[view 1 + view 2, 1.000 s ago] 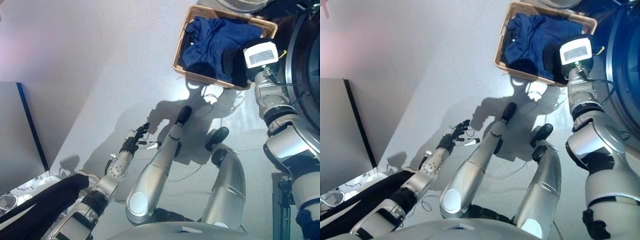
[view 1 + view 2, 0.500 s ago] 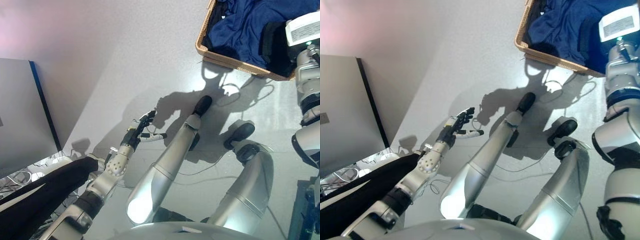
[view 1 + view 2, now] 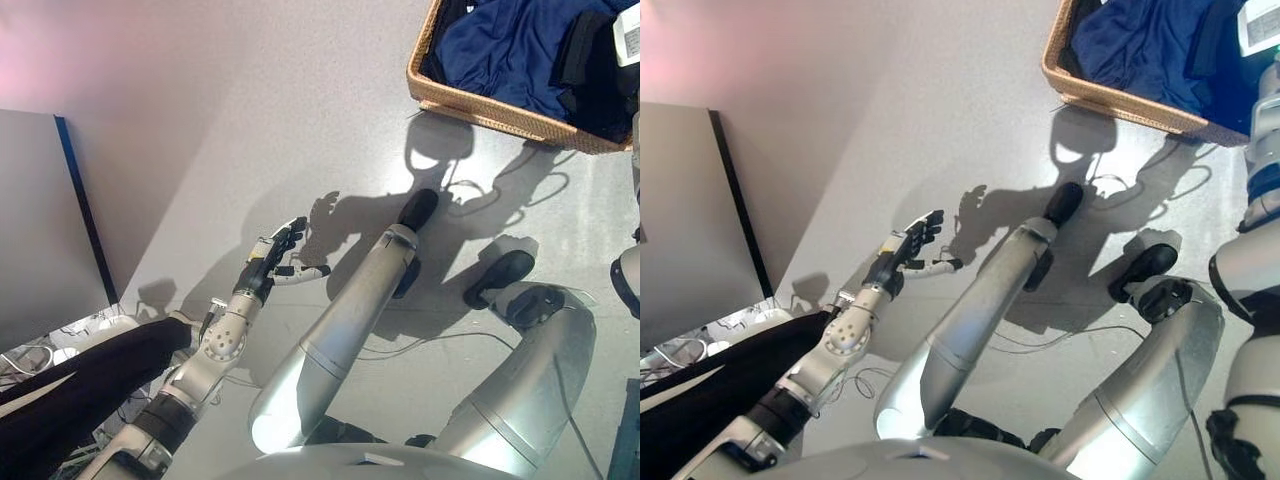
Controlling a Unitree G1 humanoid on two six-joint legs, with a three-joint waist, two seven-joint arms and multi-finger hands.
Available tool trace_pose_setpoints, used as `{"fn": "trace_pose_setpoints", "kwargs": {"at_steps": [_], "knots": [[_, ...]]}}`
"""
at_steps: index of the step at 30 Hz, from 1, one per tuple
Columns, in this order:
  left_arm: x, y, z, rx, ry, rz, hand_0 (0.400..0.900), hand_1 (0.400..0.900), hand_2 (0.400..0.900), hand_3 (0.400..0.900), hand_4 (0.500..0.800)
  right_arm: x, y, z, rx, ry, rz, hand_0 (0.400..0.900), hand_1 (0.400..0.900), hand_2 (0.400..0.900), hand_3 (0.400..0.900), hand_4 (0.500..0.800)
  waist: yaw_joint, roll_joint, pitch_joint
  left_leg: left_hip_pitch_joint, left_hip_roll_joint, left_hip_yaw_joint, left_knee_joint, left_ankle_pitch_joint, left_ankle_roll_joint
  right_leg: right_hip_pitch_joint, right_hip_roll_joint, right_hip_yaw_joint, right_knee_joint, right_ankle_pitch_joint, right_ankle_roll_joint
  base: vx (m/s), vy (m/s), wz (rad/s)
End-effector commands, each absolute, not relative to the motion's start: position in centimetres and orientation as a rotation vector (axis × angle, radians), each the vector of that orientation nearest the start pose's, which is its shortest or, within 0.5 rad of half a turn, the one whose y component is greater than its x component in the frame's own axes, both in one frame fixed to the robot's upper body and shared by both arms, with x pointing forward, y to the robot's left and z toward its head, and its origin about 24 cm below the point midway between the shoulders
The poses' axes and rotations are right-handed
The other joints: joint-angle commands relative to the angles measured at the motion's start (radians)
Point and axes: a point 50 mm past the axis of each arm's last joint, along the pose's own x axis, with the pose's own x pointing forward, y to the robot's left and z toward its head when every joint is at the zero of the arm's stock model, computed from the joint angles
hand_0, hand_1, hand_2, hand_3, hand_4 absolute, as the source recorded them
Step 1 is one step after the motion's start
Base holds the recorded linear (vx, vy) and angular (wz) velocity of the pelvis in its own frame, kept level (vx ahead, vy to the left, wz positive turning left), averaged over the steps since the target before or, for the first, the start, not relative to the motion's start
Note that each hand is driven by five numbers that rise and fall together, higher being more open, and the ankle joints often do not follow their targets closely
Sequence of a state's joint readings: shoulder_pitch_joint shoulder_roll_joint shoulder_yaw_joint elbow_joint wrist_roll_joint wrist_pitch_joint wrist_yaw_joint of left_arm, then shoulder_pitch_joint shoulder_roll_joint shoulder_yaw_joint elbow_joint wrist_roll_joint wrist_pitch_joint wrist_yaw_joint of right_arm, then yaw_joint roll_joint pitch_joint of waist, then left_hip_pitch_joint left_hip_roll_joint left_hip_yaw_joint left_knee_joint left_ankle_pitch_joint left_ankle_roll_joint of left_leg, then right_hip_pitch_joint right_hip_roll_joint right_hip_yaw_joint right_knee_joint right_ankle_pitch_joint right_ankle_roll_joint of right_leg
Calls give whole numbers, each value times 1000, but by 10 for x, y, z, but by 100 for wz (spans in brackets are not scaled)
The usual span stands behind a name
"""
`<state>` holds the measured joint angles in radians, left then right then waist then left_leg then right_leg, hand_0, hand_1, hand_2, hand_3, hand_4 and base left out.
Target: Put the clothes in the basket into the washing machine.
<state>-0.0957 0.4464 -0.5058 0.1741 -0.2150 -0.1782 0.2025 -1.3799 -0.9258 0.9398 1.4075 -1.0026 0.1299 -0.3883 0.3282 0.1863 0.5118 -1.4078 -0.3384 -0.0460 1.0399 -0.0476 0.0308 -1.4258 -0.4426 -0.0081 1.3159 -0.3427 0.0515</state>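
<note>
1. Our left hand (image 3: 272,262) hangs over the bare grey floor (image 3: 250,130), well apart from the work. Fingers straight and loosely spread, thumb out to the side, holding nothing. It sits much where it was a second ago; idle.

2. Our right hand shows its back at the right edge now. The right arm runs up the right edge towards the basket, and whatever its fingers are doing lies outside the picture. A second ago the wrist stood over the basket's near right corner, among the cloth; we cannot say whether anything is grasped.

3. The wicker basket (image 3: 500,108) lies at the upper right, cut off by the top edge. The blue clothes (image 3: 510,50) lie heaped inside it, with a darker black piece (image 3: 585,60) towards the right end. Nothing has left the basket that we can see.

4. What has changed: the whole view has swung. The basket has slid up and to the right across both views, and the washing machine's round opening, at the far right a second ago, is out of sight. We read this as our head moving, not the basket.

5. Meaning for the task, as we judge it: still at the first pick. No garment is lifted clear, and the machine must come back into view before any transfer.
</note>
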Motion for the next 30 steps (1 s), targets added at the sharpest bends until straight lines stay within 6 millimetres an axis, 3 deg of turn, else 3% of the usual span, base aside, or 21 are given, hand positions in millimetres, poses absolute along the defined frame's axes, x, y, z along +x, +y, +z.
{"fn": "trace_pose_setpoints", "kwargs": {"at_steps": [1,8,15,18,24,27,30], "knots": [[238,153,21,219,-11,-186,900,900,900,900,800,337,-394,299,-2499,346,-740,400,400,400,400,500,-22,93,-50,38,-5,-9,37,-155,-2,11,6,19,-38,34,6,-35,-42,5],[240,158,21,241,-14,-174,900,900,900,900,800,338,-390,303,-2502,287,-769,400,400,400,400,500,-15,73,-66,53,4,-26,-7,-133,-6,26,11,-5,-79,46,5,-19,-45,0],[246,157,24,277,-30,-188,900,900,900,900,800,341,-378,318,-2434,77,-898,400,400,400,400,500,-22,49,-82,110,26,-56,-87,-115,1,95,26,-41,-167,64,11,-4,-48,-6],[249,156,26,300,-42,-183,900,900,900,900,800,339,-372,330,-2267,-69,-1037,400,400,400,400,500,-28,40,-87,137,42,-58,-122,-107,5,129,40,-55,-211,79,15,3,-24,-15],[254,151,31,320,-68,-165,900,900,900,900,800,343,-349,335,-1863,-381,-1187,400,400,400,400,500,-62,26,-84,223,77,-58,-202,-96,10,219,76,-83,-311,111,32,25,-12,-20],[257,149,30,324,-68,-138,900,900,900,900,800,344,-330,337,-1467,-563,-1252,400,400,400,400,500,-91,17,-74,274,97,-52,-252,-88,11,272,101,-96,-367,133,43,52,-16,-24],[261,146,28,320,-64,-107,900,900,900,900,800,345,-310,331,-925,-693,-1265,400,400,400,400,500,-123,1,-61,338,118,-53,-316,-79,8,335,128,-110,-439,159,55,68,-17,-28]]}}
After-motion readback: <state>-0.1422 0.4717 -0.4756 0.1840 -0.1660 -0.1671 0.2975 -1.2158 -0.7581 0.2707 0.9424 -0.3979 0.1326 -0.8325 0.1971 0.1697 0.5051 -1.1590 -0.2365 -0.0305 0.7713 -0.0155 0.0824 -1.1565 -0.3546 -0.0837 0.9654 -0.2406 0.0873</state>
